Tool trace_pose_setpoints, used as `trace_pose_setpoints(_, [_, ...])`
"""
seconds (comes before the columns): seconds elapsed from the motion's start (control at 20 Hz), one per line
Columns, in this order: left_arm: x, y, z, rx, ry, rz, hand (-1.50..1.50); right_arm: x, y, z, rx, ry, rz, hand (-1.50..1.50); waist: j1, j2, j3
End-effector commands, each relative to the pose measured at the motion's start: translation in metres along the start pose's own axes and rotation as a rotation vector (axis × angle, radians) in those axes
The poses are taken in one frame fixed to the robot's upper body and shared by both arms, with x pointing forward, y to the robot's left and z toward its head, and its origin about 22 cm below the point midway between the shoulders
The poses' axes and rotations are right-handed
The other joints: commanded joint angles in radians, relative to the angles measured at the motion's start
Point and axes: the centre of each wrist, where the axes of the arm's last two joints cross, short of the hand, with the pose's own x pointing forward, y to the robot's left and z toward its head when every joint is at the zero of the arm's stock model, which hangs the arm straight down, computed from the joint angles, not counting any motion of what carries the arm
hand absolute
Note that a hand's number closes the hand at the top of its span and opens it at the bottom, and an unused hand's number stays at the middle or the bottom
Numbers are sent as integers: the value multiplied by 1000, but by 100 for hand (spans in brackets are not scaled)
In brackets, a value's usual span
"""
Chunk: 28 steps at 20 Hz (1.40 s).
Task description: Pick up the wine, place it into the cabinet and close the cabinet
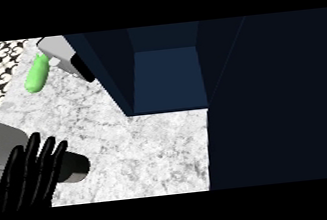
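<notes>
Marble counter, cabinet open at 12. Green wine at 10 — well apart from left hand at 8, fingers straight, empty. Step: pick-up pending — next likely reach toward wine.

The green bottle shows only in part: its far end is hidden behind a pale grey block with a black edge. What that block is cannot be told, and the top edge cuts it off. The dark cabinet is cut off at the top, its inside too dim to read. A wide dark panel runs off the right edge and hides the desk there. The left hand is cut off at the lower edge and covers part of a grey cylinder.
</notes>
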Motion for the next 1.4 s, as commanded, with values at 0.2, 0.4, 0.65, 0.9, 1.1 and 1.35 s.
trace_pose_setpoints(0.2, [36,-28,15,-3,8,35,-150,33,1,-3,24,18,-19,-150,2,1,0])
trace_pose_setpoints(0.4, [51,-32,18,2,-9,50,-150,34,-1,12,25,29,-14,-150,-4,0,0])
trace_pose_setpoints(0.65, [62,-35,14,44,-13,62,-150,50,6,-7,32,7,-27,-150,-3,2,0])
trace_pose_setpoints(0.9, [77,-29,27,126,-9,27,-150,55,8,3,12,24,-7,-150,-2,-1,0])
trace_pose_setpoints(1.1, [63,-15,15,132,-18,0,-150,58,11,2,4,12,-13,-150,-4,0,0])
trace_pose_setpoints(1.35, [77,-6,18,158,-8,-26,-150,60,11,-9,-3,-15,0,-150,-2,0,0])
